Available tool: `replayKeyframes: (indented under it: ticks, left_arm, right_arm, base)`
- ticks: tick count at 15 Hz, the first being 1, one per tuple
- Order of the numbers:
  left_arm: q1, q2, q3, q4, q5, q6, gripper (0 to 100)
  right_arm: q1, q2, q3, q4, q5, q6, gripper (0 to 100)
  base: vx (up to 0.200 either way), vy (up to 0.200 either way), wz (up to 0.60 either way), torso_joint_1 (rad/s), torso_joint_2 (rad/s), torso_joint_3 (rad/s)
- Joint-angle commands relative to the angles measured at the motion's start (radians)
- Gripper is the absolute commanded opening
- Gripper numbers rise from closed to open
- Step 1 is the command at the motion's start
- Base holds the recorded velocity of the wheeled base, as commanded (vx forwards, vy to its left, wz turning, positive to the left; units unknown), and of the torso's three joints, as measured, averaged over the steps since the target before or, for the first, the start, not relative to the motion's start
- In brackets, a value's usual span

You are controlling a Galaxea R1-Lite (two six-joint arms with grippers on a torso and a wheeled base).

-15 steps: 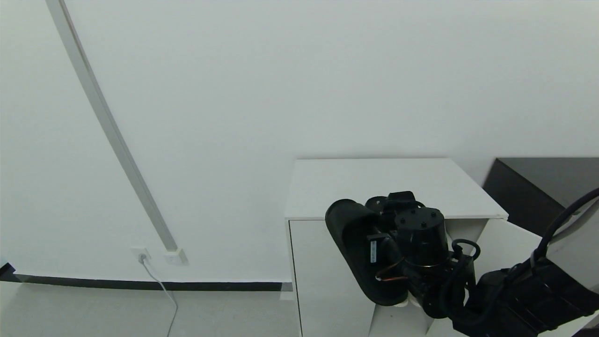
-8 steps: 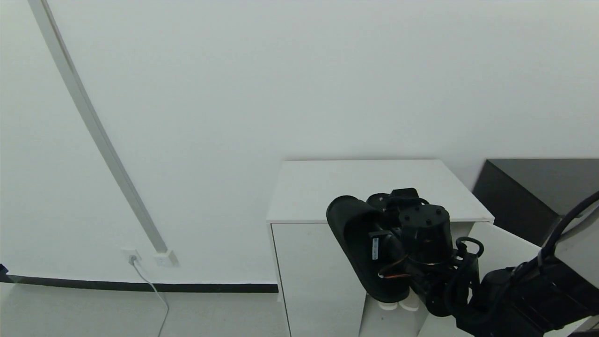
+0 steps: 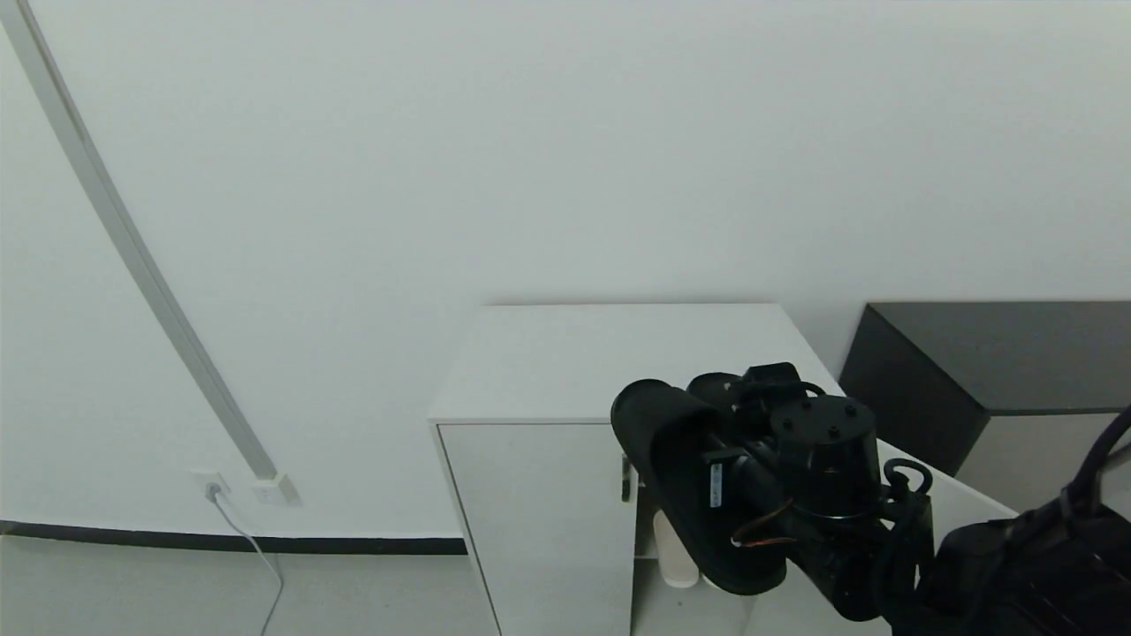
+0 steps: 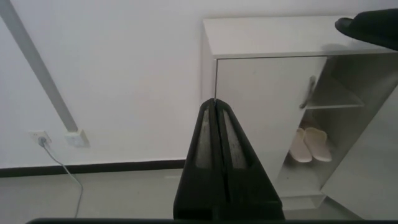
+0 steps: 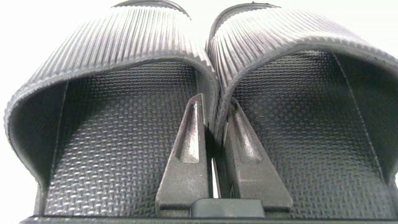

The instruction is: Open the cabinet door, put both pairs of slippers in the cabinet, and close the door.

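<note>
Two black slippers [image 3: 685,481] in the right gripper [image 5: 214,118] still well short of the cabinet [image 3: 574,362]; right arm far nearer than left.

Well apart to the left of the cabinet: left gripper [image 4: 215,106], fingers pressed together on nothing. On the cabinet's left half: shut panel [image 3: 539,512], handle [image 4: 309,93] at its inner edge. Beside that, the open right half, with white slippers [image 4: 309,144] side by side low inside, under a shelf [image 4: 333,96]. Well short of that opening: black slippers held toes toward the cabinet, long axis nearer level than upright, right gripper's fingers pinching the two adjoining strap walls together. To the cabinet's right: open door [image 4: 373,162], swung wide. Probably needed next: lining up with the opening and lowering, then in.
</note>
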Motion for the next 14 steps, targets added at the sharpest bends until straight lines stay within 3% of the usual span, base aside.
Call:
replayKeyframes:
  ticks: [1, 4, 14]
  left_arm:
    - [0.0, 0.001, 0.0, 0.0, 0.0, 0.0, 0]
    - [0.0, 0.001, 0.002, 0.0, 0.001, 0.0, 0]
    - [0.0, 0.001, 0.0, 0.0, 0.001, 0.0, 0]
  right_arm:
    - [0.004, -0.065, 0.056, -0.012, 0.034, 0.003, 0]
    - [0.009, -0.079, 0.068, -0.01, 0.037, 0.0, 0]
    - [0.111, -0.102, 0.153, -0.018, 0.069, -0.004, 0]
  base:
    - [0.0, -0.2, 0.0, 0.002, 0.01, 0.002]
    - [0.0, -0.2, 0.0, -0.001, 0.0, 0.004]
    - [0.0, 0.0, 0.0, 0.0, 0.0, 0.0]
